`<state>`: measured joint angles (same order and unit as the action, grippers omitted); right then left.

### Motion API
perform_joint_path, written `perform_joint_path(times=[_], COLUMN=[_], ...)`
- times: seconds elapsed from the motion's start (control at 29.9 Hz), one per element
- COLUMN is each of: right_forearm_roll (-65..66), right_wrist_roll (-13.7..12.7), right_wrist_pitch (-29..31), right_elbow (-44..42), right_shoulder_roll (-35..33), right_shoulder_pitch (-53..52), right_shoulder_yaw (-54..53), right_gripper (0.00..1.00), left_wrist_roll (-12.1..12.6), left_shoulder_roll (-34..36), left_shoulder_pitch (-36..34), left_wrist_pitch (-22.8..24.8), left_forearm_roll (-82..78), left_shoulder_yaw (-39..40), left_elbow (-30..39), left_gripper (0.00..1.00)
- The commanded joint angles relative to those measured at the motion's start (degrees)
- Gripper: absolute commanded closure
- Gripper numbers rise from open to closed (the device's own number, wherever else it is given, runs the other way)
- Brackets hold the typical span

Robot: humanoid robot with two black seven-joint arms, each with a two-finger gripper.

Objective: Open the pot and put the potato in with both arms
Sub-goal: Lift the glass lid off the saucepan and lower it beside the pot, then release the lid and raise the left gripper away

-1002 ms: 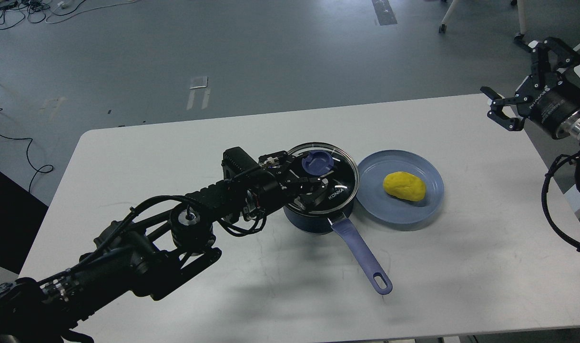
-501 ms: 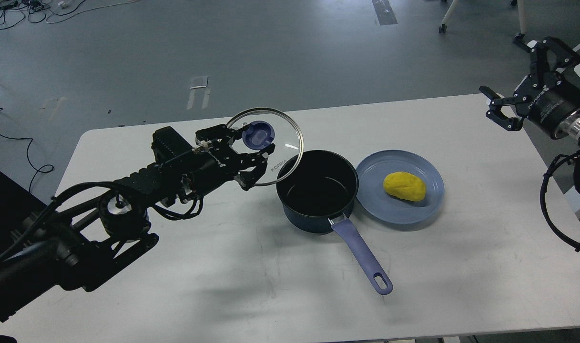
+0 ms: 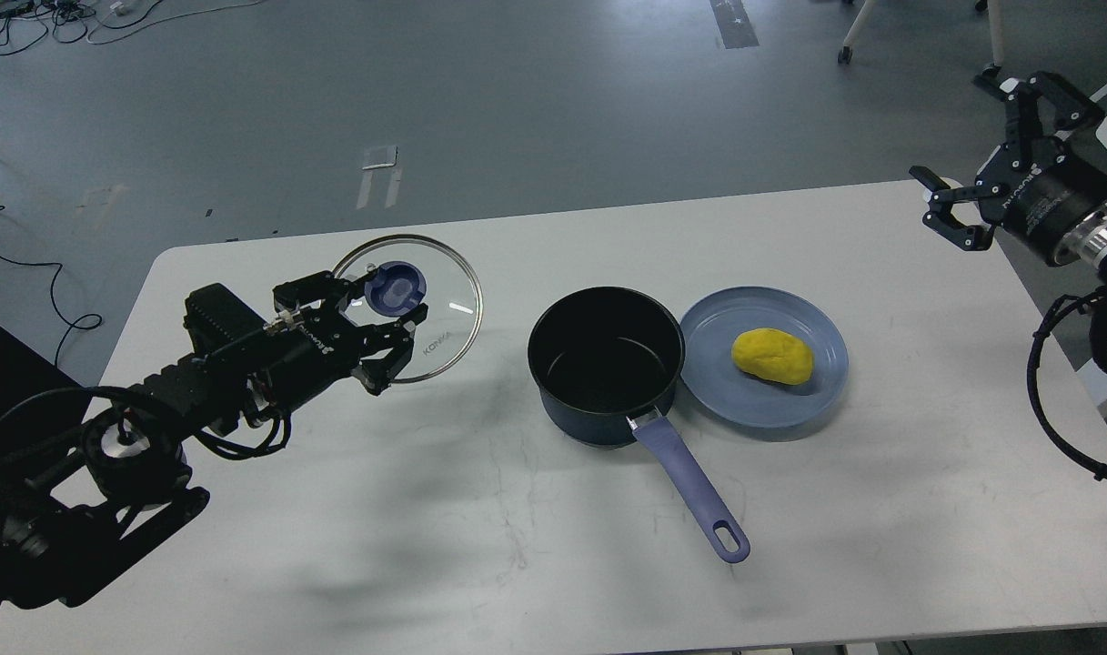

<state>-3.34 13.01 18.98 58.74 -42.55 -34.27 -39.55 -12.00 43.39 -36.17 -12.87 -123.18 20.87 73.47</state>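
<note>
Lid [image 3: 407,309] is hanging clamped in my left fingers [image 3: 371,314]; right fingers [image 3: 971,196] are waiting spread, potato [image 3: 772,356] next for pot [image 3: 606,364].

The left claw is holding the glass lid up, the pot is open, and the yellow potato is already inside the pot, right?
Not quite. The head view shows the potato on the blue plate beside the pot, not inside it. The left claw does hold the glass lid, and the pot is open.
</note>
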Motion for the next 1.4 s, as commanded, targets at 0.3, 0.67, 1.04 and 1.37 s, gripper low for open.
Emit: perform_joint_path(times=[0.3,0.67,1.04,1.37], right_forearm_roll=[0.0,0.0,0.0,0.0], right_wrist_roll=[-0.1,-0.1,-0.1,-0.1], right_wrist_pitch=[0.2,0.2,0.2,0.4], right_elbow=[-0.5,-0.6,-0.6,-0.4], right_shoulder_roll=[-0.1,-0.1,-0.1,-0.3], right_shoulder_pitch=[-0.3,0.0,0.2,0.3], right_shoulder_yaw=[0.0,0.0,0.1,0.0], right_gripper=[0.00,0.00,0.00,0.00], left_wrist_roll=[-0.2,-0.1,0.0,-0.2], left_shoulder_roll=[-3.0,-6.3,-8.7,-9.1], left_shoulder_pitch=[4.1,6.3,6.9,6.4], left_wrist_pitch=[0.6,0.6,0.5,0.5], left_forearm_roll=[5.4,5.5,5.5,9.9], left_shoulder_yaw=[-0.7,-0.7,-0.7,0.0], left_elbow=[-2.9,-6.8,-8.3,-7.5], left_gripper=[0.38,0.37,0.31,0.03])
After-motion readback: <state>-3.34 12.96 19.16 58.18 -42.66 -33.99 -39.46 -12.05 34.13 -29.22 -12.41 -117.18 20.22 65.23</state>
